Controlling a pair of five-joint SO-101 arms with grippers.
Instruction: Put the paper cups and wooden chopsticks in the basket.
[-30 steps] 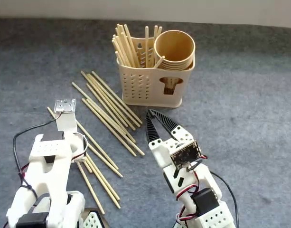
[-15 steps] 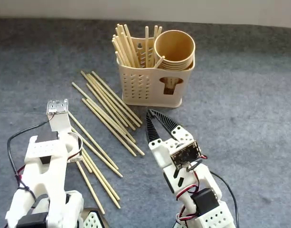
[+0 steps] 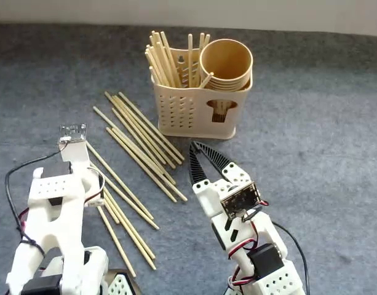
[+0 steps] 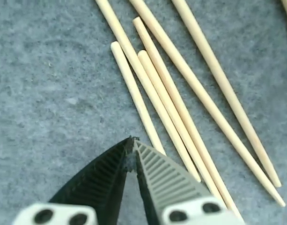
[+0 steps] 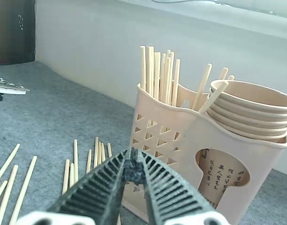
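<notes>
One slotted basket (image 3: pixel 194 114) stands far-centre on the grey worktop (image 3: pixel 323 153), which runs wide to its right, holding nested paper cups (image 3: pixel 226 61) and upright chopsticks (image 3: pixel 163 58). Left of it fan loose chopsticks (image 3: pixel 145 144); the left wrist view shows their tapered ends beside the left jaws, pressed together. The right jaws, also closed, face the basket

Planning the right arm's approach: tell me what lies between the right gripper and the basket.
In the high view, only bare grey mat separates the right gripper from the basket; loose chopsticks lie aside.
</notes>
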